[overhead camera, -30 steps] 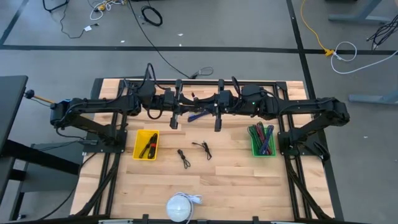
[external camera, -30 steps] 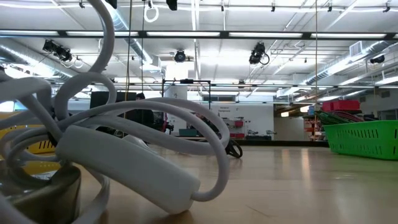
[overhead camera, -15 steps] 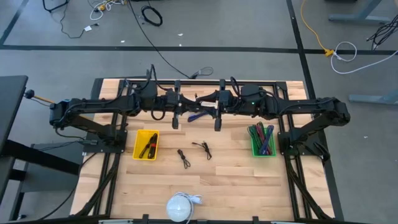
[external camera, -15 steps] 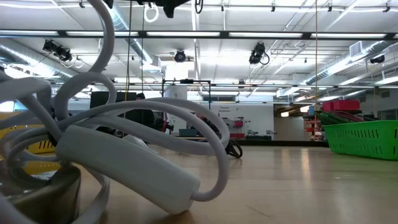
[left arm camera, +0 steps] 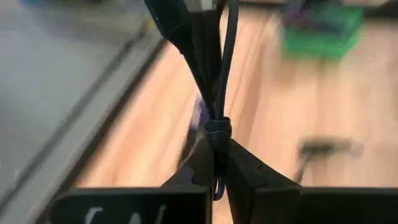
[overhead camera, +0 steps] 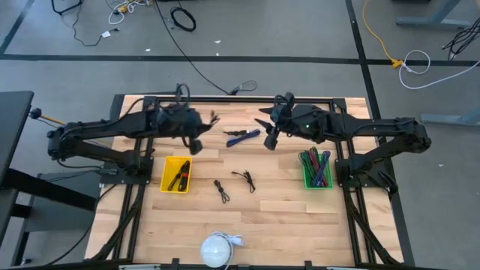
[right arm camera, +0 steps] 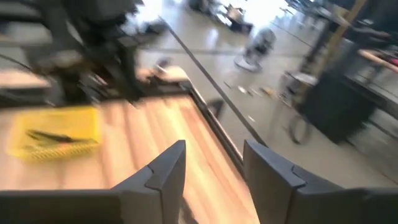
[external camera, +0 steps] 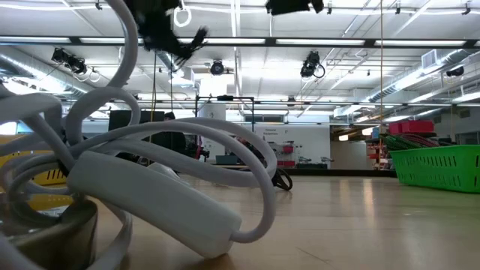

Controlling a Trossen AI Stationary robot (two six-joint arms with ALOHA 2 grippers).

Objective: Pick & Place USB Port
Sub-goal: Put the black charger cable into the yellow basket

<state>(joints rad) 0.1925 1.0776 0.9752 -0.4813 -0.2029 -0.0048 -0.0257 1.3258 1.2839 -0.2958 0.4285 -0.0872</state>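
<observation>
In the overhead view the left gripper (overhead camera: 201,129) sits in the upper middle of the frame, just left of centre, and its own wrist camera shows its fingers (left arm camera: 244,174) pressed together on a black cable (left arm camera: 219,93), pinched right at the tie that bundles it (a sensible spot, since the loops stay gathered there and cannot slide out). The cable hangs above the wooden table (overhead camera: 285,217), not resting on it. Below and to the left of that gripper lies the yellow bin (overhead camera: 176,174), which already holds a dark cable; I judge it the likely drop-off for this one.

The right gripper (overhead camera: 271,135) is upper middle, right of centre, with its fingers (right arm camera: 165,174) apart and nothing between them. Just to its left a blue cable (overhead camera: 242,136) lies on the wood. The green bin (overhead camera: 316,169), at middle right, holds several coloured cables, so the sorting seems to go by colour. Two more black cables (overhead camera: 232,184) lie loose at the centre of the table, between the bins, not yet picked. A white coiled cord (overhead camera: 217,247) sits at the bottom centre, close to the table-level camera.
</observation>
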